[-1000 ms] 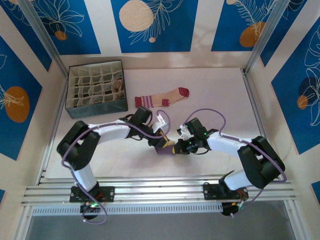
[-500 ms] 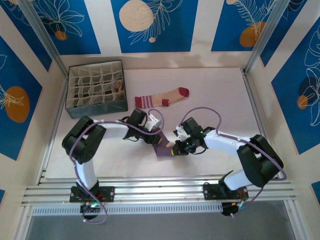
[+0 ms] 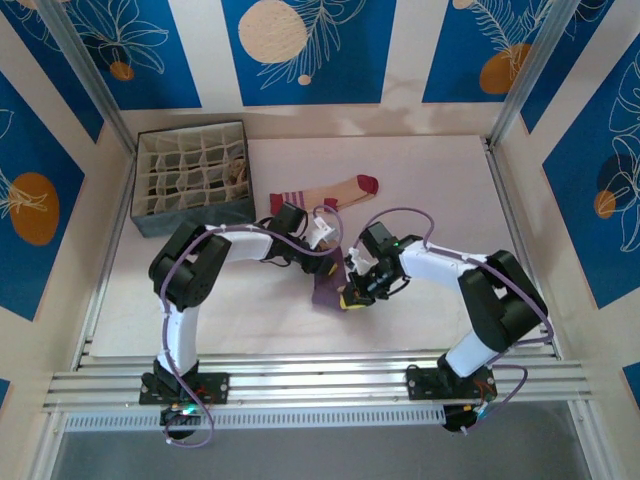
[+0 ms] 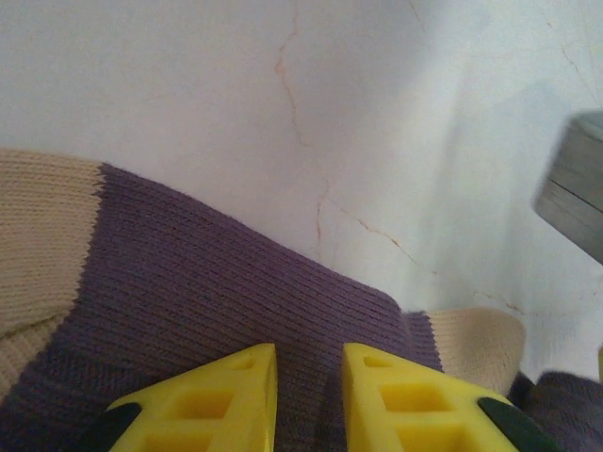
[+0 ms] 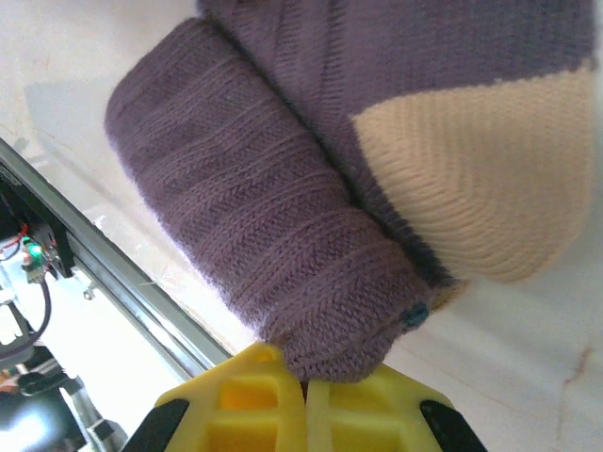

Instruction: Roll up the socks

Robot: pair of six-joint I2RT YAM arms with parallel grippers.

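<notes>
The purple sock (image 3: pixel 329 285) with tan heel and toe lies mid-table, its near end rolled into a tube (image 5: pixel 254 217). My left gripper (image 3: pixel 326 262) sits at its far end. In the left wrist view this gripper (image 4: pixel 309 350) stands slightly open over a fold of the purple knit (image 4: pixel 217 282). My right gripper (image 3: pixel 350 298) meets the sock's near right corner; its yellow tips (image 5: pixel 306 377) are pressed together, pinching the end of the roll. A tan sock (image 3: pixel 325 193) with a dark-red toe and striped cuff lies flat farther back. An argyle sock (image 3: pixel 237 170) sits in a box cell.
A grey divided organizer box (image 3: pixel 190 205) stands at the back left of the white table. Metal rails (image 3: pixel 320 385) run along the near edge, close behind the roll in the right wrist view. Frame posts (image 3: pixel 520 90) rise at the back corners.
The left gripper has shifted away from the near edge, toward the tan sock. The left jaws have narrowed onto the fabric. The right gripper has stayed shut.
</notes>
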